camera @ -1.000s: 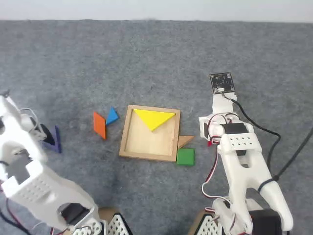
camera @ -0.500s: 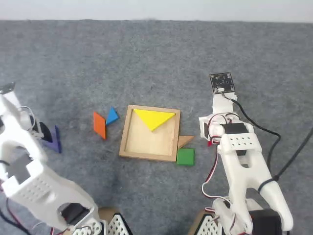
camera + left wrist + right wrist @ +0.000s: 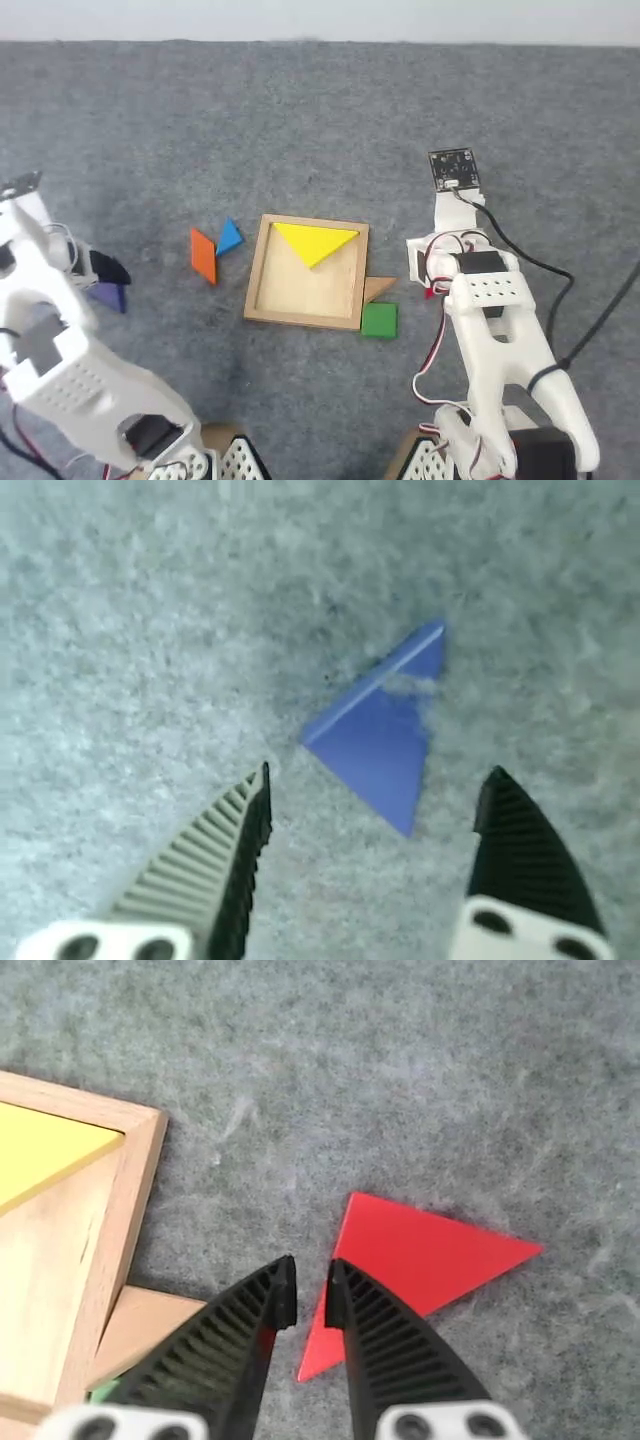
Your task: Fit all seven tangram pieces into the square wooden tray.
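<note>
The square wooden tray [image 3: 256, 280] lies mid-table with a yellow triangle [image 3: 313, 242] in its far corner. At the far left a violet-blue triangle [image 3: 107, 293] lies flat on the carpet. My left gripper [image 3: 103, 275] hovers over it, open, its fingers straddling the triangle [image 3: 385, 735] without touching. My right gripper [image 3: 308, 1272] is shut and empty, its tips over the edge of a red triangle [image 3: 420, 1250] just right of the tray's rim [image 3: 130, 1190].
An orange parallelogram [image 3: 203, 256] and a small blue triangle [image 3: 229, 237] lie left of the tray. A green square [image 3: 379, 320] and a tan triangle [image 3: 378, 289] touch its near right corner. Grey carpet covers the table.
My left gripper has shifted slightly toward the tray, and the violet-blue triangle, its far part now hidden by a finger from above, has not moved. The right arm has not moved.
</note>
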